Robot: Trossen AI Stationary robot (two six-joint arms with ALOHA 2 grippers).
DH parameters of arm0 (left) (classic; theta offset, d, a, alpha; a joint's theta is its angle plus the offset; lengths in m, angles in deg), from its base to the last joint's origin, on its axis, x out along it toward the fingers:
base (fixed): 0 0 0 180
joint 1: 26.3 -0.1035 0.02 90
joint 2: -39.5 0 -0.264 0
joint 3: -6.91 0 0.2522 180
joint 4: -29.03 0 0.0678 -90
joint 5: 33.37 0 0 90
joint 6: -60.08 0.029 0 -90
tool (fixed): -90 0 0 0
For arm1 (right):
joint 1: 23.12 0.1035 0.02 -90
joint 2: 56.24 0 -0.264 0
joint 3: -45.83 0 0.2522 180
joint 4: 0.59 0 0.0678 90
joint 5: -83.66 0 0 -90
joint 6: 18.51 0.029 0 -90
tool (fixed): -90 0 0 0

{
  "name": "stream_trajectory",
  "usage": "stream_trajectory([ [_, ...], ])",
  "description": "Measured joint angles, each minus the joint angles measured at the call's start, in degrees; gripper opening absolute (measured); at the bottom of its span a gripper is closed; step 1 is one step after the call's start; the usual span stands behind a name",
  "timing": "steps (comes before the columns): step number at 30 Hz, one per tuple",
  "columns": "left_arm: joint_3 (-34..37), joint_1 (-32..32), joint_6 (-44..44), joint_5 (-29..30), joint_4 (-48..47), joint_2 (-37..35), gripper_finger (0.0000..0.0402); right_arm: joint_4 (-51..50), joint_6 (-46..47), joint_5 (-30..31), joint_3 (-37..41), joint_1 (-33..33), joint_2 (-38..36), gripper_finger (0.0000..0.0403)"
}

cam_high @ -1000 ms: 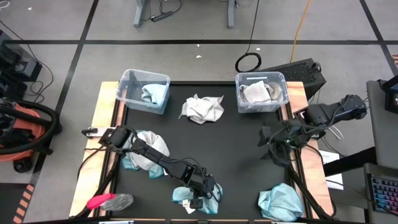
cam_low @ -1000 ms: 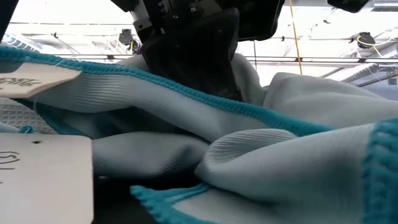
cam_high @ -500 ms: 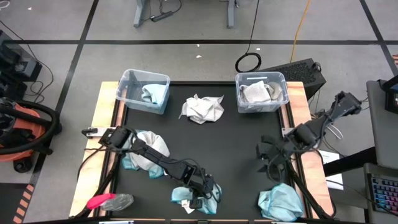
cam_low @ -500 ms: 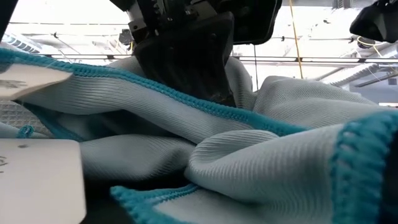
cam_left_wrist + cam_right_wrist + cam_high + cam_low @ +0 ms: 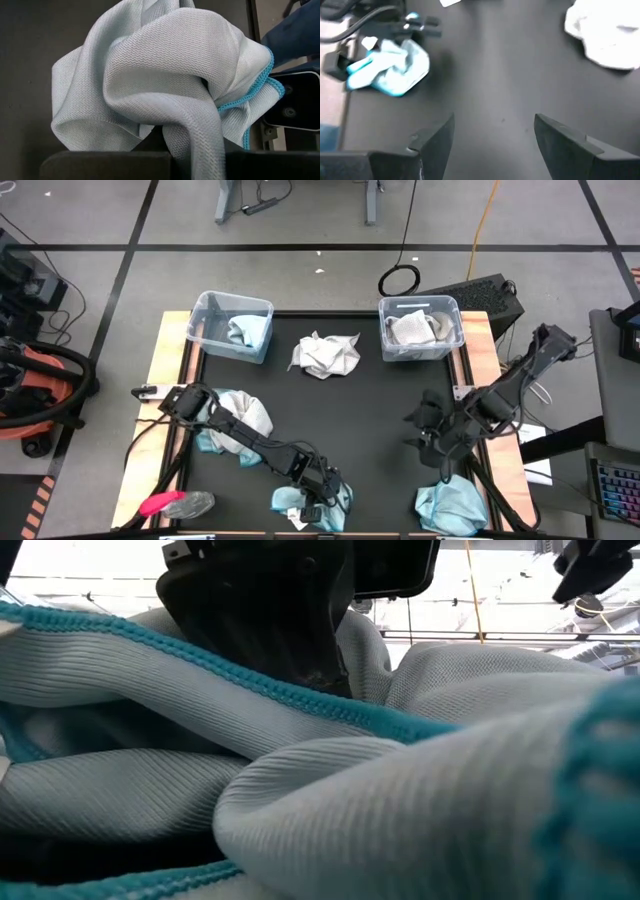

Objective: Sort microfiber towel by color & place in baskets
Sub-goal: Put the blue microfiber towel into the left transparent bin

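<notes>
A light teal towel (image 5: 300,508) lies bunched at the table's near edge, and my left gripper (image 5: 318,488) is shut on it from above. In the low view this towel (image 5: 330,790) fills the picture, with the dark gripper (image 5: 275,610) on top of it. My right gripper (image 5: 425,430) hangs open over bare mat at the right, above and beyond a second teal towel (image 5: 453,505). A pale grey-white towel (image 5: 325,355) lies at far centre. The left basket (image 5: 205,315) holds a teal towel; the right basket (image 5: 450,315) holds a white one. My left gripper pinches a raised fold of the teal towel (image 5: 197,145) between its two fingers (image 5: 100,165). The fingers slant down at it from the table's left and far side. The rest of the towel lies slack and bunched on the mat beneath them.
A teal-and-white heap of towels (image 5: 238,425) lies under my left arm near the left edge. A pink-and-grey object (image 5: 175,503) sits at the near left corner. Bare black mat (image 5: 370,420) spreads across the table's middle.
My right gripper has come down and a little toward the near edge, turning and tipping as it went, and it has stayed open. The teal towel in my left gripper has crept slightly toward the near edge.
</notes>
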State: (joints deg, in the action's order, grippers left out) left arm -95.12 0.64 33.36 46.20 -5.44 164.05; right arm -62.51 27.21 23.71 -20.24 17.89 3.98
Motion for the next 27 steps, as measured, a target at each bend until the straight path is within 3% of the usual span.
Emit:
stream_trajectory([
  [18,0.0,-0.5,-1.5,3.4,6.3,0.0,0.0011,6.3,0.1,24.0,0.0,0.0,2.4,0.0265],
  [27,0.0,-2.9,-0.8,5.0,13.3,0.0,0.0010,10.3,0.6,27.2,0.0,0.0,1.7,0.0265],
])
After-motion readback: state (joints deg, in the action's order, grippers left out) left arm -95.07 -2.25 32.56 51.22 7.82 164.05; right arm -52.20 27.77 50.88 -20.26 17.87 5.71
